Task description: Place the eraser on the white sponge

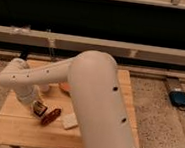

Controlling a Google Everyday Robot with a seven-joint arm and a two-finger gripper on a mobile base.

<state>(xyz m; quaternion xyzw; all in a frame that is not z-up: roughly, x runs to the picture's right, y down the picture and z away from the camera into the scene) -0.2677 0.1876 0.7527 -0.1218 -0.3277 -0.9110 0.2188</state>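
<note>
My gripper, a small dark block with reddish edging, is over the left of the wooden table, right under the end of my white arm. My gripper is shut and above the table. The white sponge, a pale block, lies on the table a short way right of the gripper, beside the arm's big link. The eraser is apart from the sponge.
A dark red sausage-shaped object lies between my gripper and the sponge. An orange item and a pale cup sit behind them. My arm covers the table's middle. A blue device lies on the floor at right.
</note>
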